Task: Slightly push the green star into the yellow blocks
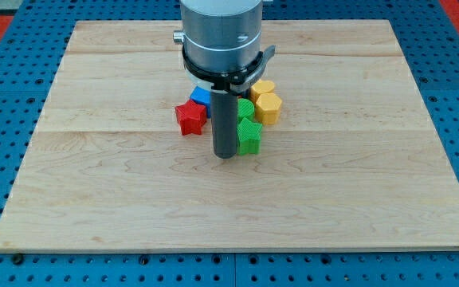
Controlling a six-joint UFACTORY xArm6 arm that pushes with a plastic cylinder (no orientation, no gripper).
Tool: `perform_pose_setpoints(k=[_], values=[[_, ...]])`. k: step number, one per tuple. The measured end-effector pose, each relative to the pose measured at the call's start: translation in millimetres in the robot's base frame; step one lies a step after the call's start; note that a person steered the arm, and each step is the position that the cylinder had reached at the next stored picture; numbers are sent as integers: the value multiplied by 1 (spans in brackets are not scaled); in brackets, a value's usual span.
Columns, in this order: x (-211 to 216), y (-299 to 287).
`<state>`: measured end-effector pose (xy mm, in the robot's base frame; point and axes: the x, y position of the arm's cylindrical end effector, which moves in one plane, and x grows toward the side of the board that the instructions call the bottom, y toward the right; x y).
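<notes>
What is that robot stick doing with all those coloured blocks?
The arm is sliding blocks around a wooden board. My tip sits just to the view's left of the green star, touching or nearly so. The yellow blocks are just beyond, toward the view's upper right. A red star and a blue block sit to the left.

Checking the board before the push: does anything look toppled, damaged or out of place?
Nothing stands out. The blocks sit in one tight cluster on the wooden board: red star, blue block, two yellow blocks, green star and another green block behind it. My tip rests just left of the green star.
</notes>
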<state>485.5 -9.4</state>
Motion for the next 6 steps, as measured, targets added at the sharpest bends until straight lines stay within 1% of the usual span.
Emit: perform_pose_setpoints(k=[1,2,3,4,5,6], values=[[7,1],[27,7],[29,44],[21,54],[31,28],[24,19]])
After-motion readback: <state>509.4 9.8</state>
